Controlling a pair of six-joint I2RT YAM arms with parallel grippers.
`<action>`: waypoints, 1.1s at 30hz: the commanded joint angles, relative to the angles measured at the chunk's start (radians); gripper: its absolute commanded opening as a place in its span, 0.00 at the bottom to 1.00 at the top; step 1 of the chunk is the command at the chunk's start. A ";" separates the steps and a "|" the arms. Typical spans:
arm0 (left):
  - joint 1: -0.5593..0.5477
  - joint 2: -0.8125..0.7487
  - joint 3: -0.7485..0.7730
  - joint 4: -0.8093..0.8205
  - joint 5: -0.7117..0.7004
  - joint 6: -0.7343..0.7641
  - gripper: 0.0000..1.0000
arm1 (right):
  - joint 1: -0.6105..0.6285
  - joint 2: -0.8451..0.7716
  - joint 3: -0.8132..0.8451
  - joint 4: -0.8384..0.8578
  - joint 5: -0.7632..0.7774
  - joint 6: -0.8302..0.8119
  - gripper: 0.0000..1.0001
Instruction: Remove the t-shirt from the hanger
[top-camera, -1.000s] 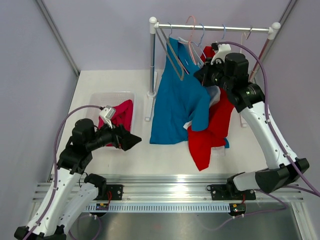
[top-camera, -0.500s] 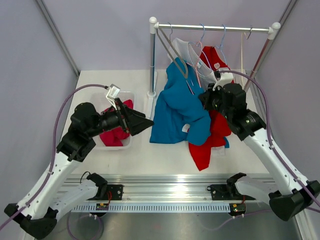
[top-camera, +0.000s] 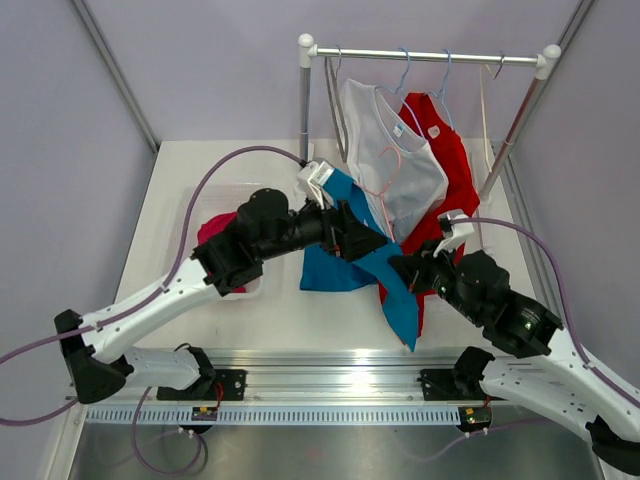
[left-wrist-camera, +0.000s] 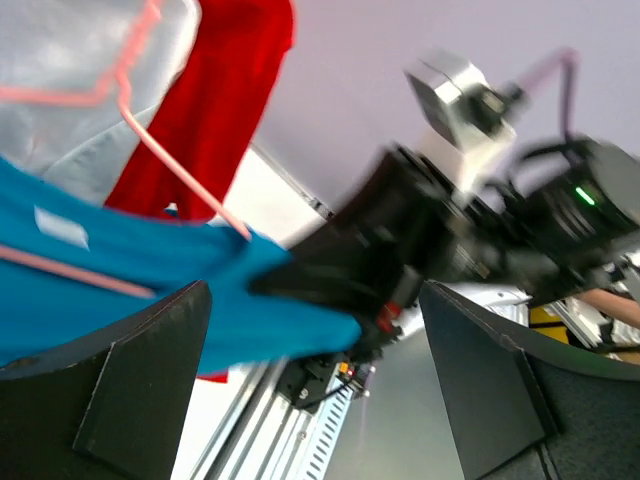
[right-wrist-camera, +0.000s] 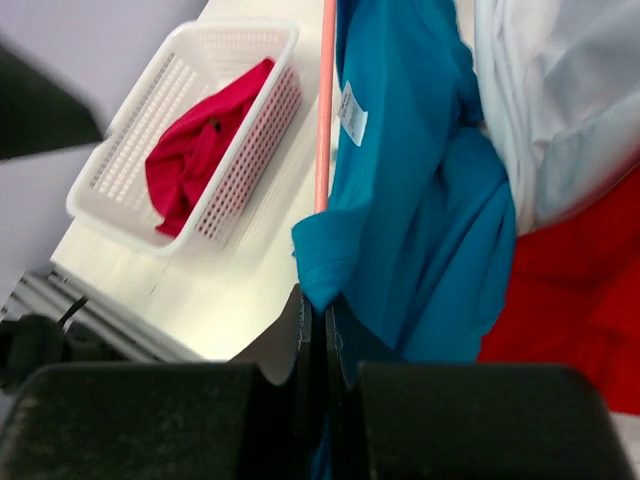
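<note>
Comparing with one second ago, a big change is seen: the blue t-shirt (top-camera: 330, 270) is no longer spread under the rail (top-camera: 430, 55) but is drawn down and forward over the bench (top-camera: 200, 170), stretched between both arms. The right pincer (right-wrist-camera: 322, 300), which was up at the rail, is now lowered toward the front edge and is closed fully on a fold of the blue cloth. The left pincer (left-wrist-camera: 312, 295) is brought across from the basket (right-wrist-camera: 265, 130); its jaws are wide open at the shirt and nothing is gripped. The pink hanger (right-wrist-camera: 325, 100) is seen against the collar, so the shirt is judged not yet freed.
</note>
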 joint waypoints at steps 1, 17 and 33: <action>-0.033 0.066 0.073 0.088 -0.109 0.009 0.89 | 0.086 -0.072 -0.002 -0.014 0.126 0.101 0.00; -0.088 0.267 0.168 0.177 -0.218 0.022 0.58 | 0.204 -0.140 0.046 -0.094 0.110 0.115 0.00; -0.218 -0.006 0.002 0.298 -0.391 -0.003 0.00 | 0.207 -0.146 0.173 -0.151 -0.259 0.043 0.78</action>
